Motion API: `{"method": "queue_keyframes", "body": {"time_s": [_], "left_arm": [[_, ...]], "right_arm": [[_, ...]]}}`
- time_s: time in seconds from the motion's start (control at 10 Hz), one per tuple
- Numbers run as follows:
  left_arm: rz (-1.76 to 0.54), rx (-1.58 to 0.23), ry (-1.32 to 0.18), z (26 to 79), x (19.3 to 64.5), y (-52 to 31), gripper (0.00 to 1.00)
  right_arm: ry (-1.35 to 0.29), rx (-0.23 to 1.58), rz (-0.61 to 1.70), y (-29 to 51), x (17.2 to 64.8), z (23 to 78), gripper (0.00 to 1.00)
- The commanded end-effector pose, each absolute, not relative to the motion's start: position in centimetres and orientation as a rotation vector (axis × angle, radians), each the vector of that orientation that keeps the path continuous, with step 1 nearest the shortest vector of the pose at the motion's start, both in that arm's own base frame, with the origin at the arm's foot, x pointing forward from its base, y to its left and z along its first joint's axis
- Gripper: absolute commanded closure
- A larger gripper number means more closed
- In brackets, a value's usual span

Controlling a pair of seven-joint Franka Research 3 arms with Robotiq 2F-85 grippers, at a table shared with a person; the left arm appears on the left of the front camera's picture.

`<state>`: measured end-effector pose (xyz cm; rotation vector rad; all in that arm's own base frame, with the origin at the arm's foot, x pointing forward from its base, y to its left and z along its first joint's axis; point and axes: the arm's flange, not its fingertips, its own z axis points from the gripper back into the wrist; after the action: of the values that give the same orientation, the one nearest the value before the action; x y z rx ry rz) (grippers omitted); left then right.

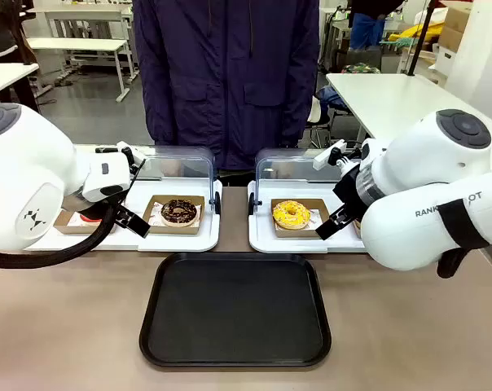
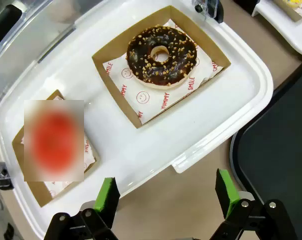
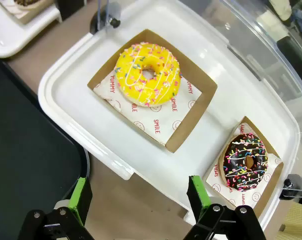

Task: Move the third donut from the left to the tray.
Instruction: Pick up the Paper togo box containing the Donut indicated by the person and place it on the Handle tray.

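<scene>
paper sheet (image 2: 150, 98) under chocolate donut (image 2: 161, 55): red "SMILE", "YUMMY" | second paper sheet (image 3: 141, 117) under the third donut (image 3: 148, 74): red "SMILE", "YUMMY" | right arm (image 1: 441, 216) shell: black letters, partly hidden, "RANK…OT"

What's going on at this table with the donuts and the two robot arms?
A person stands across the table from two robot arms. The right hand hangs open near the yellow donut, which sits in its cardboard holder on a white tray. The left hand, also open, hovers by the other white tray near a chocolate donut. Neither holds anything, and the yellow donut is not yet on the black tray.
</scene>
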<state>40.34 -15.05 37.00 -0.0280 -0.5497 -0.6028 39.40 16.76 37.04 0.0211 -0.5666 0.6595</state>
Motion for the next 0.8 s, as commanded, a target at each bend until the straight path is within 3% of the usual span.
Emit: {"method": "queue_keyframes", "body": {"time_s": [0.0,0.7], "left_arm": [[-0.603,-0.028,-0.55,37.02,40.34,-15.06,0.0],[-0.603,-0.028,-0.55,37.02,40.34,-15.06,0.0]], "right_arm": [[-0.567,0.021,0.66,16.76,39.41,37.05,0.0],[-0.567,0.021,0.66,16.76,39.41,37.05,0.0]]}}
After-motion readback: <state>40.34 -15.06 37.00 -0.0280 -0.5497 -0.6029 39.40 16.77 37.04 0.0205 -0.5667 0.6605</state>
